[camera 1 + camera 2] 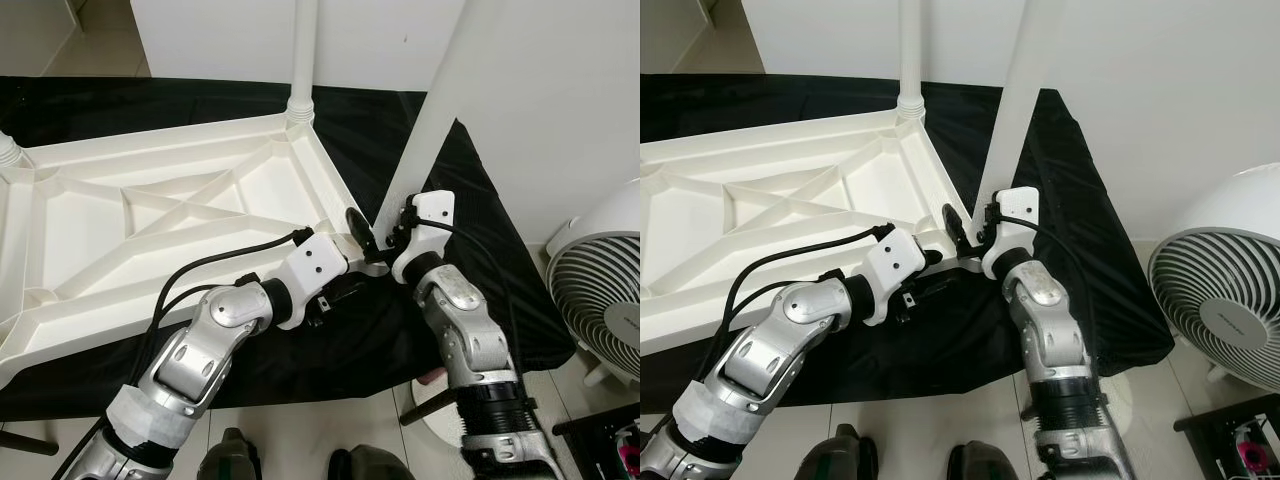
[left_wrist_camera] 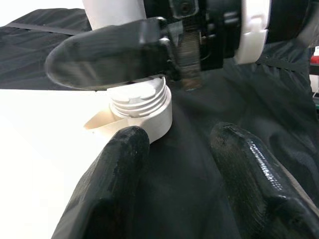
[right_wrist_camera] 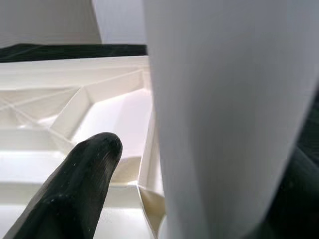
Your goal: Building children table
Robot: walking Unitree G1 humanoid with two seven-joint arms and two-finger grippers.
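Observation:
A white plastic table top (image 1: 110, 250) lies upside down on a black cloth (image 1: 480, 240), its ribbed underside facing up. One white leg (image 1: 302, 60) stands in the far corner socket. A second white leg (image 1: 430, 130) rises from the near right corner, with its threaded end (image 2: 142, 102) sitting in the socket collar. My right gripper (image 1: 378, 232) is open at this leg just above the threads; one fingertip (image 3: 94, 164) shows beside the leg (image 3: 229, 109). My left gripper (image 2: 174, 144) is open, low over the cloth in front of that socket, holding nothing.
A white floor fan (image 1: 600, 290) stands on the tiled floor to the right. A white wall (image 1: 560, 90) rises close behind the table. The cloth's front edge hangs near my feet (image 1: 235, 460).

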